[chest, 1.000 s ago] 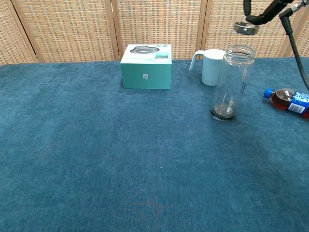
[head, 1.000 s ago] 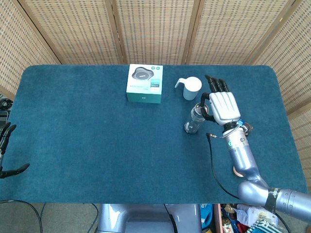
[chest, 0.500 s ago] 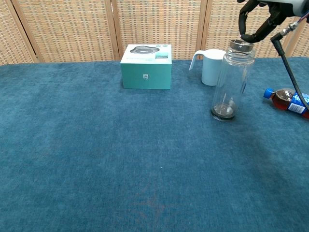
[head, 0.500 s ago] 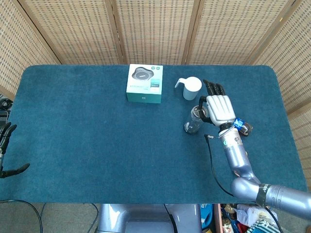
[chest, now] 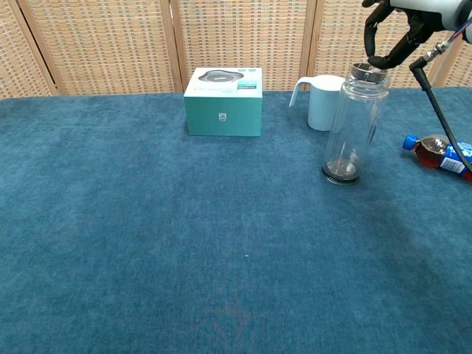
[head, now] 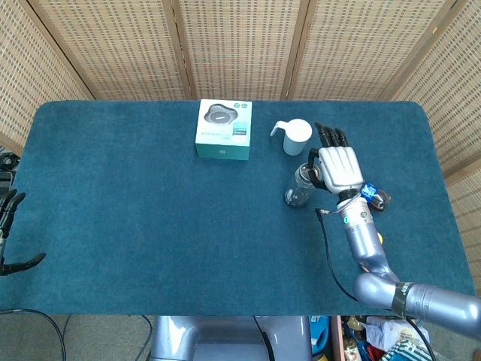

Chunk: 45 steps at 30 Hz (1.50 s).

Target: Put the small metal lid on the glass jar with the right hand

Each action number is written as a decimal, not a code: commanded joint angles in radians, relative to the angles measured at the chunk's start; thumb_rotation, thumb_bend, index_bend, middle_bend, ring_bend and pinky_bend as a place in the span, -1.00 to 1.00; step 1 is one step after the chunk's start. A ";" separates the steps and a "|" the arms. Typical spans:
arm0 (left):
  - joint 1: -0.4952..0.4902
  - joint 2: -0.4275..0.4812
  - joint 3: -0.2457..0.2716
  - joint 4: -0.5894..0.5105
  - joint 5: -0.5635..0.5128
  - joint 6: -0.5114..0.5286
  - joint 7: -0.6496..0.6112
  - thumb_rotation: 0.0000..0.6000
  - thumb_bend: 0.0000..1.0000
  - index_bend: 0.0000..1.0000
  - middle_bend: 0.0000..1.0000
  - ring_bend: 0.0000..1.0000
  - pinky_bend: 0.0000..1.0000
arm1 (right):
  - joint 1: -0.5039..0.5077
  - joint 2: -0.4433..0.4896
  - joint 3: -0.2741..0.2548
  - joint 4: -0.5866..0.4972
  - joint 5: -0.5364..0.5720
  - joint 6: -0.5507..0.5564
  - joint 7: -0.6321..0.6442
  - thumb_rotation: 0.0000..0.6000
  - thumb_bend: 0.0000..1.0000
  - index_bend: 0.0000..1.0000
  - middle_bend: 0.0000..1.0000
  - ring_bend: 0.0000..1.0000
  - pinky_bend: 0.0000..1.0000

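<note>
Your right hand [chest: 394,33] pinches the small metal lid [chest: 366,71] on the glass jar [chest: 354,125] mouth; next, spread the fingers and lift toward twelve o'clock.

Right robot hand [chest: 402,26] cut by chest view's top edge; bottle [chest: 441,153] cut at right edge; left robot hand [head: 9,233] mostly off-frame.

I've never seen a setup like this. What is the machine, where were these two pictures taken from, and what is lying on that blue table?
It is a two-armed robot with human-like hands. One picture looks down from its head, the other forward from its chest. On the blue cloth-covered table stand a teal cardboard box, a white plastic jug and a tall clear glass jar; a brown drink bottle lies sideways. The right hand is over the jar, fingertips at the small metal lid on its mouth. The left hand waits at the table's edge.
</note>
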 commanded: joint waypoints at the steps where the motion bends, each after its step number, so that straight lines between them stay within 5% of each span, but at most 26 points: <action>1: 0.000 -0.001 0.000 0.000 0.001 0.001 0.001 1.00 -0.84 -1.00 -1.00 -1.00 -1.00 | 0.001 -0.001 -0.006 0.007 0.003 -0.001 -0.005 1.00 0.18 0.30 -1.00 -1.00 -1.00; 3: 0.001 -0.001 0.000 0.000 0.000 0.002 0.001 1.00 -0.84 -1.00 -1.00 -1.00 -1.00 | 0.002 -0.004 -0.010 0.010 0.005 -0.002 -0.006 1.00 0.11 0.07 -1.00 -1.00 -1.00; 4: 0.001 -0.001 0.000 0.000 0.000 0.003 0.001 1.00 -0.84 -1.00 -1.00 -1.00 -1.00 | 0.002 -0.003 -0.013 0.009 0.010 -0.008 -0.005 1.00 -0.02 -0.21 -1.00 -1.00 -1.00; 5: 0.001 -0.001 0.000 0.000 -0.001 0.003 0.002 1.00 -0.84 -1.00 -1.00 -1.00 -1.00 | 0.002 0.000 -0.015 0.006 0.012 -0.017 -0.002 1.00 -0.27 -0.54 -1.00 -1.00 -1.00; 8: 0.001 -0.001 0.000 0.000 -0.001 0.002 0.002 1.00 -0.84 -1.00 -1.00 -1.00 -1.00 | 0.001 0.008 -0.017 0.002 0.005 -0.025 0.008 1.00 -0.78 -0.98 -1.00 -1.00 -1.00; 18: 0.000 -0.001 -0.001 0.002 -0.005 0.000 0.003 1.00 -0.84 -1.00 -1.00 -1.00 -1.00 | -0.006 0.028 -0.013 -0.032 -0.024 0.010 0.018 1.00 -0.88 -1.00 -1.00 -1.00 -1.00; 27: 0.000 -0.002 0.003 0.000 0.001 -0.002 0.005 1.00 -0.85 -1.00 -1.00 -1.00 -1.00 | -0.099 0.180 -0.002 -0.200 -0.186 0.076 0.140 1.00 -0.88 -1.00 -1.00 -1.00 -1.00; 34: 0.006 -0.015 0.012 0.001 0.022 0.013 0.030 1.00 -0.85 -1.00 -1.00 -1.00 -1.00 | -0.342 0.301 -0.163 -0.235 -0.547 0.219 0.415 1.00 -1.00 -1.00 -1.00 -1.00 -1.00; 39: 0.009 -0.043 0.013 0.017 0.035 0.029 0.053 1.00 -0.84 -1.00 -1.00 -1.00 -1.00 | -0.463 0.266 -0.276 -0.145 -0.686 0.316 0.445 1.00 -1.00 -1.00 -1.00 -1.00 -1.00; 45: 0.010 -0.048 0.014 0.027 0.037 0.031 0.047 1.00 -0.84 -1.00 -1.00 -1.00 -1.00 | -0.572 0.166 -0.328 -0.005 -0.768 0.451 0.429 1.00 -1.00 -1.00 -1.00 -1.00 -1.00</action>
